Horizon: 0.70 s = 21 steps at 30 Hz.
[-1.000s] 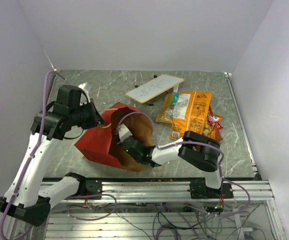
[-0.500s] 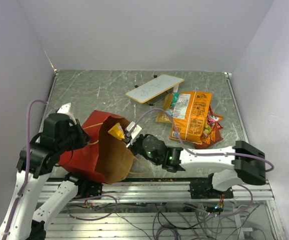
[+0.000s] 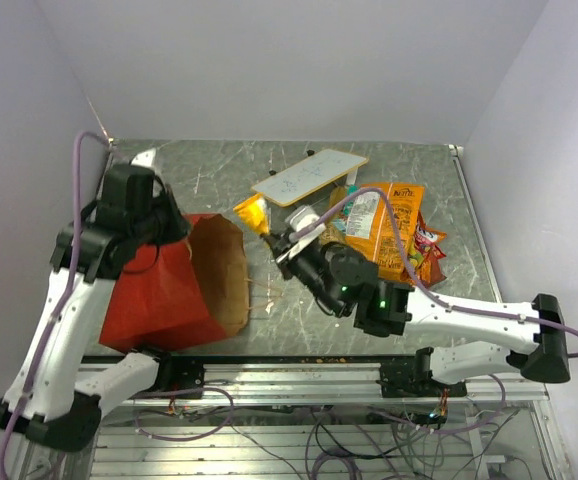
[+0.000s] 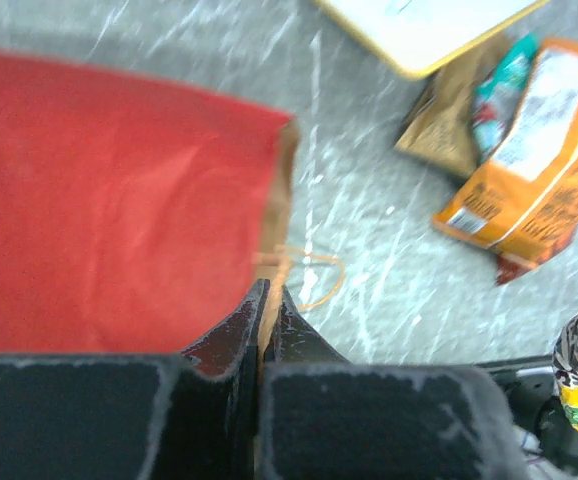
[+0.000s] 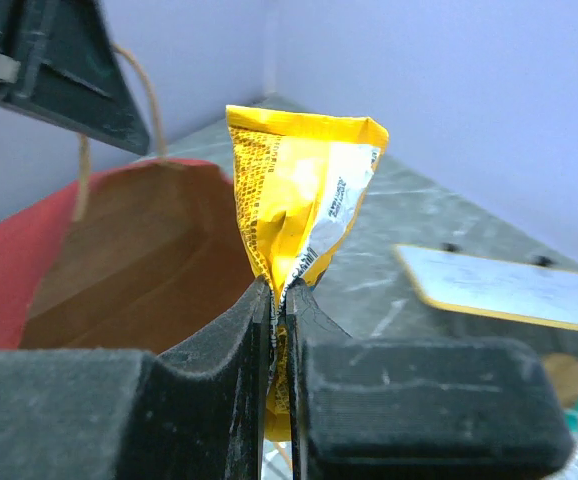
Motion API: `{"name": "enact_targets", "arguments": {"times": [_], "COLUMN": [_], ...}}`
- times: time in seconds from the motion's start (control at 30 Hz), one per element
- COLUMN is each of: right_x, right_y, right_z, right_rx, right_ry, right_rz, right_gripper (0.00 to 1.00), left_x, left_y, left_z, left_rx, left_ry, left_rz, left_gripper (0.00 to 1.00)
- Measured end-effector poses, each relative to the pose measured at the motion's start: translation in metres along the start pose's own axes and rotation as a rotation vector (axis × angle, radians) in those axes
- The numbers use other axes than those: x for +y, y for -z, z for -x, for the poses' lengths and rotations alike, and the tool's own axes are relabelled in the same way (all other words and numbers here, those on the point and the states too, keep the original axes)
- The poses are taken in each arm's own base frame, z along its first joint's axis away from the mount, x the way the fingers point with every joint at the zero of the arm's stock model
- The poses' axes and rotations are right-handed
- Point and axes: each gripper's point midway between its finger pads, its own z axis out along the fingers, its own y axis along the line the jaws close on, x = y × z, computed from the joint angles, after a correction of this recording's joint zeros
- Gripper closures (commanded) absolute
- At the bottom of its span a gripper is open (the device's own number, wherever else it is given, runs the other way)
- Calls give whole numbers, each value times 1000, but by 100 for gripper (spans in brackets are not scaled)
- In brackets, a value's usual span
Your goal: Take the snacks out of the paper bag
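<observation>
A small yellow crinkly foil snack packet hangs in the air over the middle of the grey marbled table, pinched at its lower crimped end by the right gripper, whose jaws are pressed tight on the foil. It is just outside the mouth of the large paper bag, red outside and brown kraft inside, which sits toward the table's left near corner with its opening turned to the right. The left gripper is clamped on the bag's thin string handle, holding the mouth up. The packet looks light, soft and slippery, and likely fragile inside, so the flat sealed seam seems the safest place to hold it rather than the puffed middle. Its fine black print on yellow and white panels is too small to read. Toward the table's right edge lie a big orange chip bag, whose header lettering cannot be made out with certainty, a gold-brown packet and a red packet. A flat white tan-edged board with faint, illegible marks rests near the far edge.
</observation>
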Motion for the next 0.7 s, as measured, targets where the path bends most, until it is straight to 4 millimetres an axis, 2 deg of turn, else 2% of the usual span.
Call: {"name": "enact_targets", "arguments": {"times": [0.1, 0.2, 0.3, 0.37, 0.47, 0.57, 0.7], "right_x": [-45, -109, -184, -220, -245, -266, -297], "right_y": [-1, -4, 2, 11, 20, 24, 32], "right_z": [14, 19, 19, 14, 0, -15, -45], "right_rx": [-4, 24, 57, 87, 149, 211, 300], "right_ry": [18, 6, -14, -16, -7, -5, -44], "right_rz": [-143, -311, -502, -596, -662, -715, -770], "right_gripper": [91, 91, 90, 89, 90, 90, 90], "left_x": [-36, -73, -98, -104, -93, -65, -24], "left_y": [-9, -1, 18, 28, 23, 3, -34], "left_z": [37, 65, 81, 83, 66, 40, -6], "left_rx": [-24, -58, -105, -124, -108, -45, 85], "left_ry": [-1, -6, -11, -9, 24, 80, 137], "left_rz": [-95, -237, -358, -402, -377, -256, -75], "left_gripper": [93, 93, 93, 93, 93, 93, 93]}}
